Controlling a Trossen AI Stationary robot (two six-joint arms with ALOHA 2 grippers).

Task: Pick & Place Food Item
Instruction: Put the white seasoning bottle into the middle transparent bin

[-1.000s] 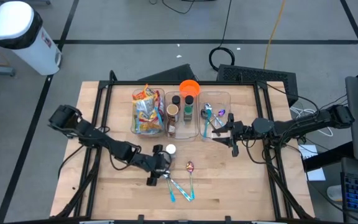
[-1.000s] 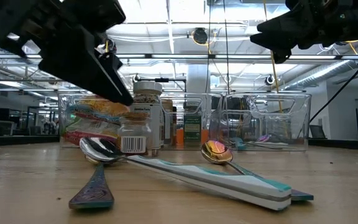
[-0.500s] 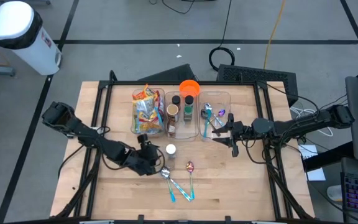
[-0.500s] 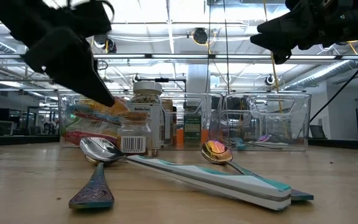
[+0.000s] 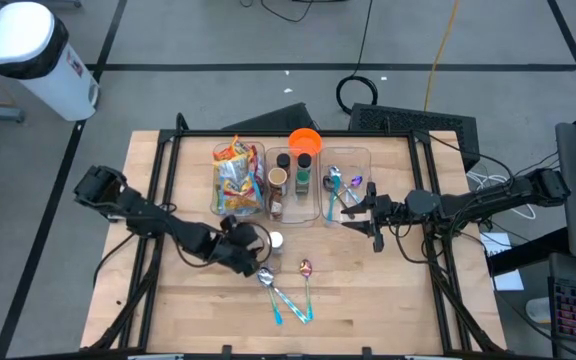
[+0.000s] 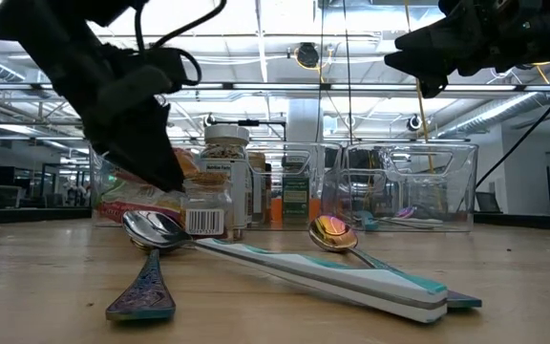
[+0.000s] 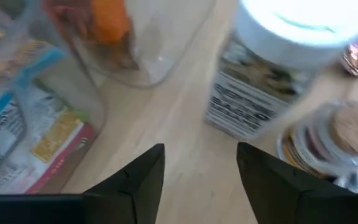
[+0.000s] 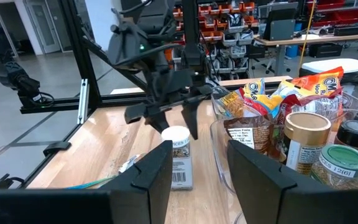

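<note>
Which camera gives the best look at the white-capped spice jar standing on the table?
The right wrist view: the spice jar stands whole and upright, cap, label and barcode clear. The low view shows it partly behind the small cork-topped jar. The high view shows only its cap. The left wrist view crops it.
</note>
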